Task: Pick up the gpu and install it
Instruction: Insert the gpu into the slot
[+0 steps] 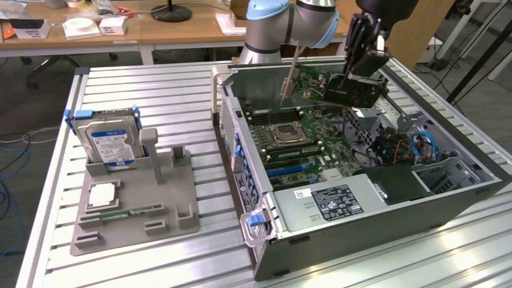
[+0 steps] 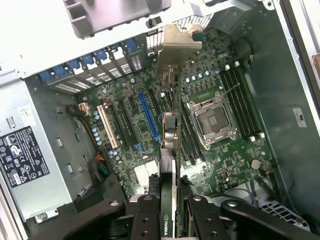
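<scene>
The gpu (image 1: 349,93) is a dark card with a silvery bracket end (image 1: 291,79). It hangs over the motherboard (image 1: 298,150) inside the open computer case (image 1: 240,156), clear of the board. My gripper (image 1: 365,71) is shut on the card's upper edge. In the wrist view the gpu (image 2: 169,136) appears edge-on between my two black fingers (image 2: 145,216), with its bracket (image 2: 177,42) toward the case's rear wall. The gripper (image 2: 172,217) holds it above the board, beside the blue expansion slot (image 2: 150,117) and the CPU socket (image 2: 212,120).
A grey holder tray (image 1: 160,198) on the exterior view's left carries a silver hard drive (image 1: 112,143), a CPU chip (image 1: 102,195) and a green RAM stick (image 1: 128,212). The power supply (image 1: 336,201) and cables (image 1: 400,150) fill the case's near end.
</scene>
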Robot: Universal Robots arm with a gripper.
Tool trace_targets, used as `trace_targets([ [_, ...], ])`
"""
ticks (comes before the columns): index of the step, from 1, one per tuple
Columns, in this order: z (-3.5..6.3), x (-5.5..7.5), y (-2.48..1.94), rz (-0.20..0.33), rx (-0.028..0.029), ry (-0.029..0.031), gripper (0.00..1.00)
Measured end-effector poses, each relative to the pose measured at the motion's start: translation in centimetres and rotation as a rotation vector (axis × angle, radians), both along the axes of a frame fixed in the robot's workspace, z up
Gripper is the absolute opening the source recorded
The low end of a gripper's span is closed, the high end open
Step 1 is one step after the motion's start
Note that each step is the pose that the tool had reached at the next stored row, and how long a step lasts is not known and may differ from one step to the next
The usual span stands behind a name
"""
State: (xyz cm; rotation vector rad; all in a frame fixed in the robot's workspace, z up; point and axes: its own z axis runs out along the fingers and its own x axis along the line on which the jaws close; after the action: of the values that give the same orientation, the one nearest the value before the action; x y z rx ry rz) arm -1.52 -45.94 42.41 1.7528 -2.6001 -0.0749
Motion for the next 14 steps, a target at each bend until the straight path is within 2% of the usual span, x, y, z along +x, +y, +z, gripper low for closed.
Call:
trace_targets([
  [14, 0.0, 0.0, 0.0, 0.064, 0.0, 0.0, 0.26],
])
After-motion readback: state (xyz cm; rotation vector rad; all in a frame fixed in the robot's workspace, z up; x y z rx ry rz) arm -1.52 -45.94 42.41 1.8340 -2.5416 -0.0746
